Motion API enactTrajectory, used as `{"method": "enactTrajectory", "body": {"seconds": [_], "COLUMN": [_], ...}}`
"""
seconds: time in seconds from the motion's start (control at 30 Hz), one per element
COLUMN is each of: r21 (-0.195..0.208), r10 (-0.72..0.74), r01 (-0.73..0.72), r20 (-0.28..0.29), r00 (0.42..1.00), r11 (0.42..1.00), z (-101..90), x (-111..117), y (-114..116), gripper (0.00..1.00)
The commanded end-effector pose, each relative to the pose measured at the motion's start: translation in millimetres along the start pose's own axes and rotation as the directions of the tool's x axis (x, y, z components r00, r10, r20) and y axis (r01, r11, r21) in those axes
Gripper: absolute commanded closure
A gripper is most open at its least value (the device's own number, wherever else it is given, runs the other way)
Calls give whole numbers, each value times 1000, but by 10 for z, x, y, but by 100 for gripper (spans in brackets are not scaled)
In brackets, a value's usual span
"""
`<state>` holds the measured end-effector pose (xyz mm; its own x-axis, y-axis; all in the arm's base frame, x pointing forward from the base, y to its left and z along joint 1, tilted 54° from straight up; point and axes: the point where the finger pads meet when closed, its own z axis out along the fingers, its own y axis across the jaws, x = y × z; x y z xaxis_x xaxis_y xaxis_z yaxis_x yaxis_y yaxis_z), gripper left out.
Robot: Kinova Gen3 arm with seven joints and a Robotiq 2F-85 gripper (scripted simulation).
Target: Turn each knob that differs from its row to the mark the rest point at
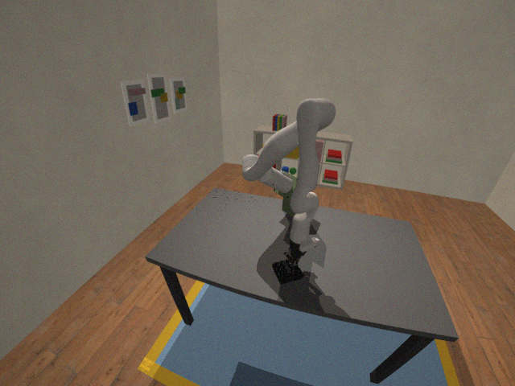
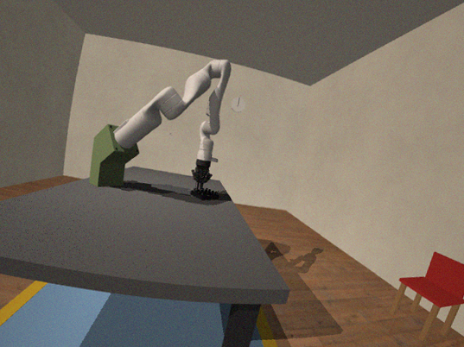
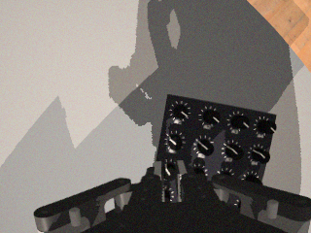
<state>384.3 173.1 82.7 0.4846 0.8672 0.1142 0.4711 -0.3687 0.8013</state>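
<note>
The black knob box [image 1: 289,272] [image 2: 205,194] [image 3: 221,136] stands on the dark grey table [image 1: 232,232] [image 2: 124,227] [image 3: 65,58], close to one long edge. My gripper [image 1: 292,259] [image 2: 200,183] [image 3: 169,171] points straight down onto the box and is shut on a knob [image 3: 170,170]. In the wrist view this knob is in the left column, in the third row from the top. The knob and its white line show between the fingertips. Two rows of knobs with white lines show beyond the fingers. The printed names are too small to read.
The arm's green base [image 1: 288,203] [image 2: 107,162] stands on the table behind the box. A shelf [image 1: 332,162] and a red chair [image 2: 437,283] stand away from the table.
</note>
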Motion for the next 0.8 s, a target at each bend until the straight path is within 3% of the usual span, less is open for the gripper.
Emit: {"method": "enactTrajectory", "body": {"seconds": [0.0,0.43,0.77], "r21": [1,0,0], "r10": [-24,-178,-338], "r01": [24,178,338], "r20": [-1,-1,-1], "r00": [1000,984,941], "r11": [1000,984,941], "z": [-3,-3,-3], "x": [4,4,4], "y": [-2,-2,-2], "gripper": [92,92,92]}}
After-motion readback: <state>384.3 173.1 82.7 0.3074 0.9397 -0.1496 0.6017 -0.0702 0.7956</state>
